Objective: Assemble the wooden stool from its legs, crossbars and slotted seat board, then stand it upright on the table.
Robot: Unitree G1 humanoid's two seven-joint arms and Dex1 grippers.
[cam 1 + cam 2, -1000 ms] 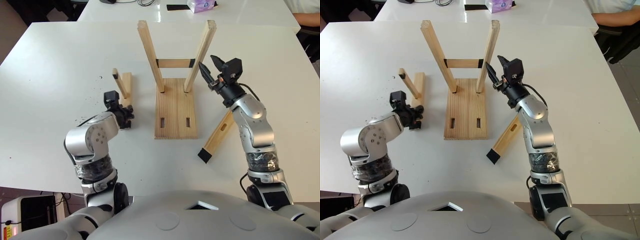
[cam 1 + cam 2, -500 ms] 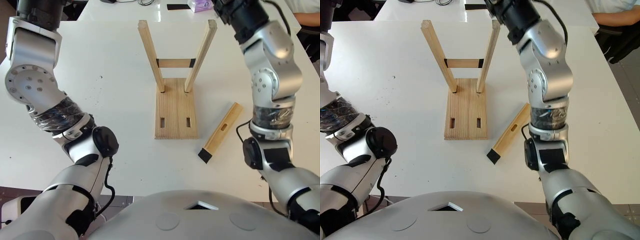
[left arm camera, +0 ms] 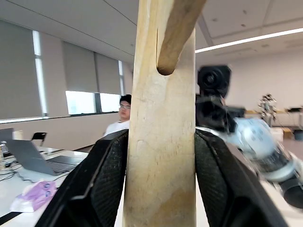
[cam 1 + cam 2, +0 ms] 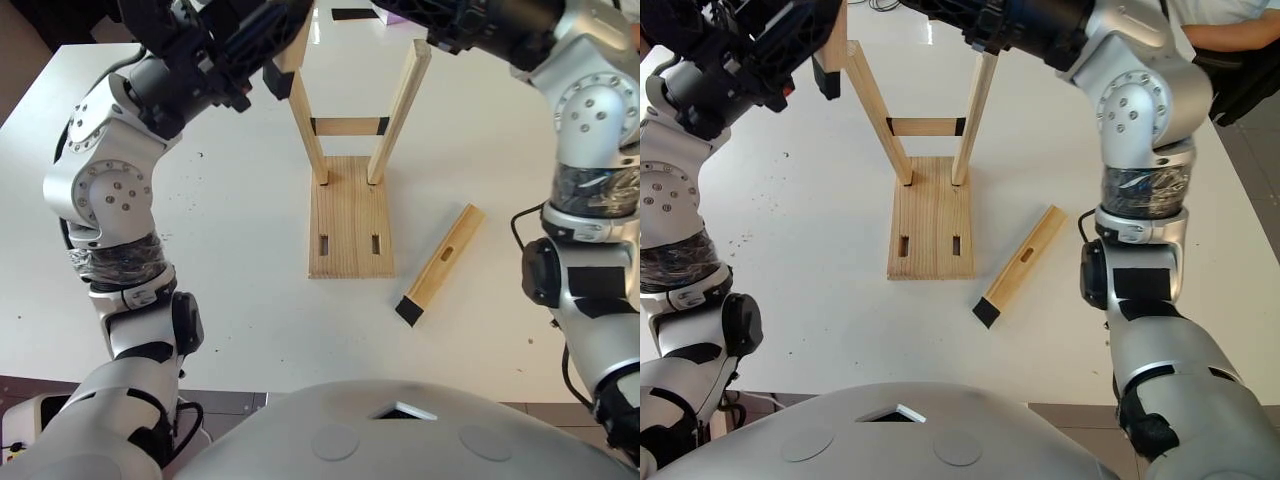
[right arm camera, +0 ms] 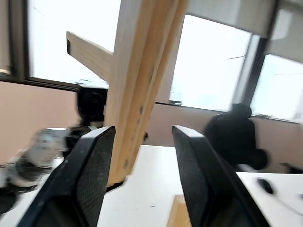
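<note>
The slotted seat board (image 4: 349,225) lies flat mid-table. Two legs stand up from its far end, the left leg (image 4: 312,135) and the right leg (image 4: 397,115), joined by a crossbar (image 4: 349,127). A loose leg (image 4: 441,262) with a black end lies on the table to the board's right. My left gripper (image 3: 161,142) is raised near the left leg's top, shut on another wooden leg (image 3: 158,94) with a crossbar stub (image 3: 175,33); its black end (image 4: 278,80) hangs beside the left leg. My right gripper (image 5: 144,130) is open and raised, its empty fingers (image 5: 94,175) facing the leg in my left gripper.
The white table (image 4: 150,230) has bare room on the left and along the near edge. Small dark specks (image 4: 200,155) lie on the left half. A second white table with a tissue box (image 4: 400,12) stands behind.
Both arms have risen from the table. The left gripper has carried the leg with the crossbar stub up off the table. The right gripper has moved up towards the leg in the left gripper.
</note>
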